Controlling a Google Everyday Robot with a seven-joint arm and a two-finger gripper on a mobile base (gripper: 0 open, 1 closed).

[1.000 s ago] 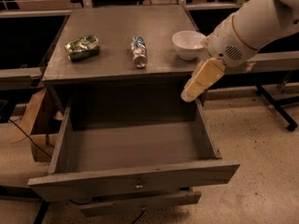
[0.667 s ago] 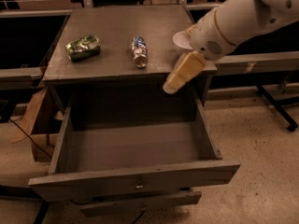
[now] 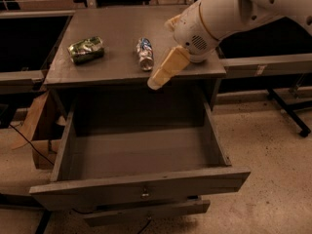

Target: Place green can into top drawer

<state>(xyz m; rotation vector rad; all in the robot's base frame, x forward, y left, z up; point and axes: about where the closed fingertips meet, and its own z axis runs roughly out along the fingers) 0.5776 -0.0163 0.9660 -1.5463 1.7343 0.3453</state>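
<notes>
The green can (image 3: 86,49) lies on its side, dented, at the left of the grey cabinet top (image 3: 112,23). The top drawer (image 3: 141,186) is pulled fully out below it, and nothing shows inside it. A small metal knob (image 3: 145,195) is at the centre of its front. My gripper (image 3: 162,52) hangs over the front right part of the cabinet top, just right of a silver-and-blue can (image 3: 144,53). Its cream fingers (image 3: 165,69) stand apart and hold nothing. The green can is well to the gripper's left.
My white arm (image 3: 229,13) reaches in from the upper right. A narrower grey front (image 3: 146,212) sits below the drawer. Brown cardboard (image 3: 36,116) leans at the cabinet's left. A black stand leg with a wheel (image 3: 287,111) is on the floor at right.
My gripper and arm have moved left across the cabinet top toward the cans. The arm now covers the white bowl that showed at the right. The cans and the drawer have not moved.
</notes>
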